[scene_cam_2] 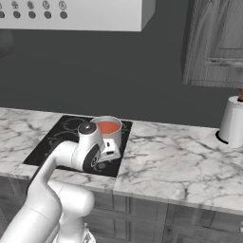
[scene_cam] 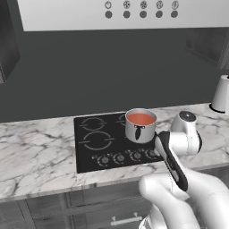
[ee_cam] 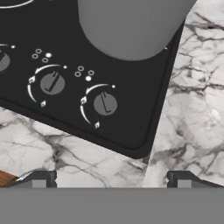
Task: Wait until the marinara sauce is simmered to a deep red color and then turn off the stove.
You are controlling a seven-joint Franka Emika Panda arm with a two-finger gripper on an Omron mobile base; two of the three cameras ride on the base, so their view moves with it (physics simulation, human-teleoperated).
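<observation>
I have the arm bent low over the stove's [scene_cam: 89,138] near right corner, gripper [ee_cam: 111,177] spread above the knobs [ee_cam: 105,104], marinara sauce [scene_cam: 141,119] orange-red in the pot [scene_cam: 140,129] just beyond.

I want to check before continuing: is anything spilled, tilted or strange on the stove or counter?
Nothing stands out. The pot stands upright on the stove, the sauce inside it, with no spill on the counter. The gripper hangs open above the knobs.
</observation>
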